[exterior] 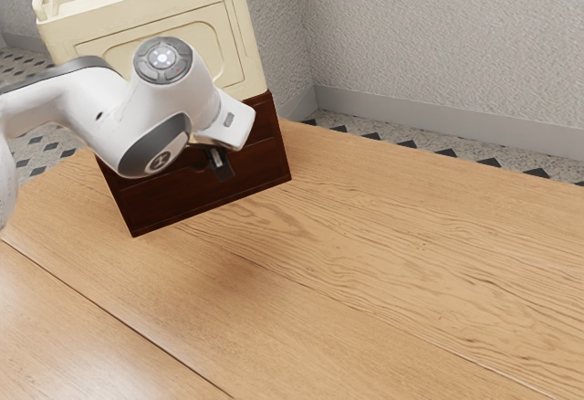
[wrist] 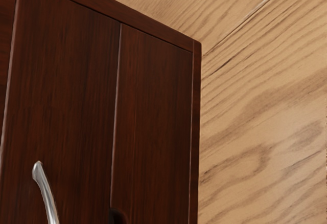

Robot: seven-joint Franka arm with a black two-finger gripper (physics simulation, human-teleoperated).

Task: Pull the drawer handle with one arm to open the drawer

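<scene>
Prob. at approach: end effector (exterior: 222, 166) nr the cabinet (exterior: 169, 204), can't tell if wide or narrow. Next: align w/ handle (wrist: 46, 193), grip, pull drawer (wrist: 66, 86) out.

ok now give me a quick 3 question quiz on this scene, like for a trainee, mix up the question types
1. Multiple choice: what is the handle on the dark brown drawer front?
a) a round black knob
b) a curved silvery bar
c) a flat wooden strip

2. Fill in the blank: the cabinet stands on a table with a surface of light brown ____.

3. True or false: in the exterior view, the claw is at the front of the cabinet.

Key: 1. b; 2. wood; 3. true
</scene>
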